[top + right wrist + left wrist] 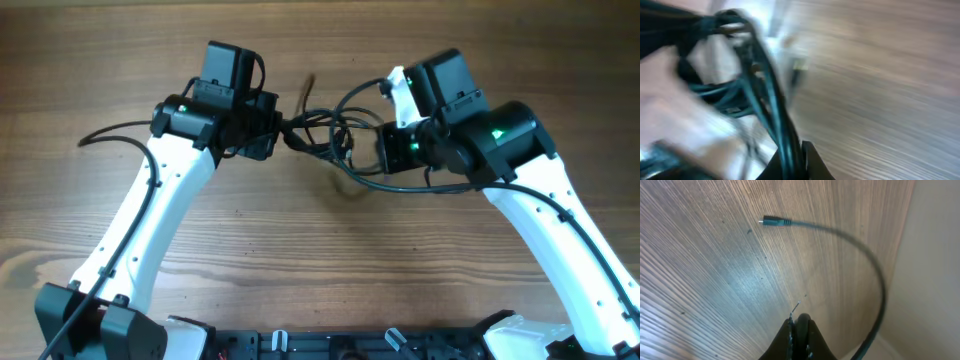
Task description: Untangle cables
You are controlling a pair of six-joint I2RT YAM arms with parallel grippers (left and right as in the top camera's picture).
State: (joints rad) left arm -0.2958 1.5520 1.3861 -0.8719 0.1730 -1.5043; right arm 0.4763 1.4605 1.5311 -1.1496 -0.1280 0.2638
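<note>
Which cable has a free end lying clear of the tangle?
The lone cord in the left wrist view: it arcs over the table to a bare plug. The cables at the right hand are bunched together.

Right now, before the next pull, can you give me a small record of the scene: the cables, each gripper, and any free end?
cables: black tangle between the two grippers, over the far middle of the table
left gripper: shut, at the left edge of the tangle; whether it pinches a cable is not clear
right gripper: shut on several cables; this view is blurred
free end: one plug over the wood, its cable arching to the right
untangled: not yet
</note>
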